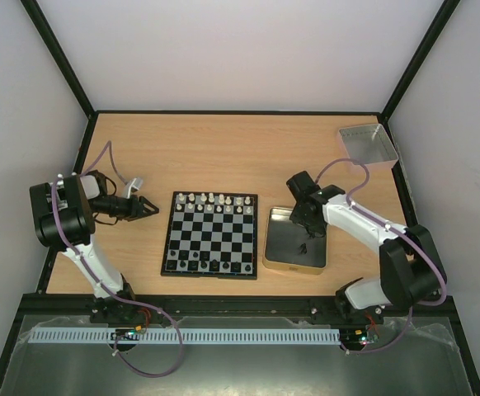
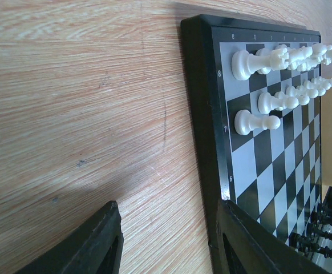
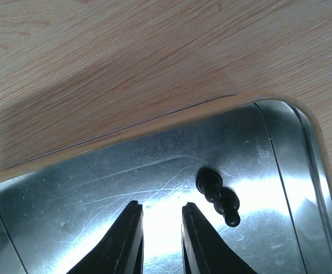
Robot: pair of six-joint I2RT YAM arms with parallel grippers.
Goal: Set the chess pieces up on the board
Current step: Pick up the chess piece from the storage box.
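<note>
Tin contents: gold-rimmed rectangular metal tin (image 1: 293, 265) holds two black chess pieces (image 3: 218, 197), standing upright.
Board: black-and-silver chessboard (image 1: 211, 235); white pieces (image 1: 215, 200) on far rows, black pieces (image 1: 211, 264) on near rows.
Right gripper (image 3: 160, 205): over tin, slightly parted, empty.
Left gripper (image 2: 169, 205): parted, empty, beside board.

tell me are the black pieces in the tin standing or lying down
Standing: the black pieces rest on their bases, upright on the shiny metal floor of the tin.

White arms (image 1: 91, 262), black joints (image 1: 58, 216), probably purple cables (image 1: 339, 167).
</note>
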